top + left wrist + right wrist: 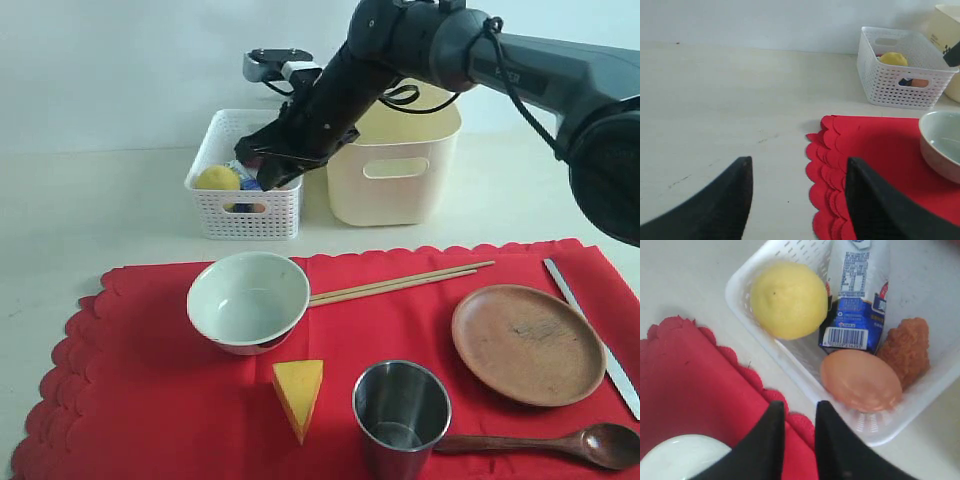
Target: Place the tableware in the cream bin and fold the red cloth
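Note:
The red cloth lies spread on the table. On it are the pale bowl, wooden chopsticks, brown plate, steel cup, dark wooden spoon and silver knife. The cream bin stands behind the cloth. My right gripper hangs over the near edge of the white basket, its jaws slightly apart and empty. My left gripper is open and well above the bare table by the cloth's scalloped edge; the exterior view does not show it.
A cheese wedge lies on the cloth between bowl and cup. The white perforated basket left of the cream bin holds a lemon, a carton, an egg and a brown sausage piece.

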Tool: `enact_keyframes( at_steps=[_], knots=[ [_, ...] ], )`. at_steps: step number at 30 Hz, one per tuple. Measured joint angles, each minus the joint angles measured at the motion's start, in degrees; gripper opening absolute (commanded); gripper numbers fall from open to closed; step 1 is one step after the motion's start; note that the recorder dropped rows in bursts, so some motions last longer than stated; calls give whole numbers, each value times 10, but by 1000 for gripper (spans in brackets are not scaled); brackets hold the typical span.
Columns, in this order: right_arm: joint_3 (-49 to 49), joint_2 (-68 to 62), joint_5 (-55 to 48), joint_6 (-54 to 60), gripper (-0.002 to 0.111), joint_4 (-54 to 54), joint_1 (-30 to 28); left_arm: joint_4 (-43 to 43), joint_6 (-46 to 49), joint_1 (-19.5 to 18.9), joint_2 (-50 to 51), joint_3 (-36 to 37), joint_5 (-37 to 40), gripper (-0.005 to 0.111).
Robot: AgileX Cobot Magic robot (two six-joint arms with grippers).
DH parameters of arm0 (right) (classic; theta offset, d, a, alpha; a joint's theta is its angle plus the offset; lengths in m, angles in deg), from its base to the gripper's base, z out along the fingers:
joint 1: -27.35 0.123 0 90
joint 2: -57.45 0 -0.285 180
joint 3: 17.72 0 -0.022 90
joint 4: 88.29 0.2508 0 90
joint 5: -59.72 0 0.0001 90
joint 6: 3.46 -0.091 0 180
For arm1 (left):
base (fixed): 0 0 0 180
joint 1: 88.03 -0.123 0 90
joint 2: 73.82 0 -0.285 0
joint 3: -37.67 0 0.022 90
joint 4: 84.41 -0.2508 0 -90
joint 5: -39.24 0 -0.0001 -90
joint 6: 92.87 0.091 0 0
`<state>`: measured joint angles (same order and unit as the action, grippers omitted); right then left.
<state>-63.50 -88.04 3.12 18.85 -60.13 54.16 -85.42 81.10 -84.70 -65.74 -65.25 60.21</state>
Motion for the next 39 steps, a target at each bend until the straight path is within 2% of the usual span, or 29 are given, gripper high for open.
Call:
enact_keyframes(
  at_steps=[5, 8, 18, 31, 39],
  knots=[
    [0, 6, -48, -37, 0, -16, 0, 0, 0, 0, 0, 0, 0, 54],
    [41, 38, -44, -43, 0, -33, 0, 0, 0, 0, 0, 0, 0, 54],
    [349, 300, 72, -49, 0, -117, 0, 0, 0, 0, 0, 0, 0, 54],
    [606, 596, 122, -58, 0, -154, 0, 0, 0, 0, 0, 0, 0, 54],
    [726, 802, 125, -92, 0, -191, 0, 0, 0, 0, 0, 0, 0, 54]
  ],
)
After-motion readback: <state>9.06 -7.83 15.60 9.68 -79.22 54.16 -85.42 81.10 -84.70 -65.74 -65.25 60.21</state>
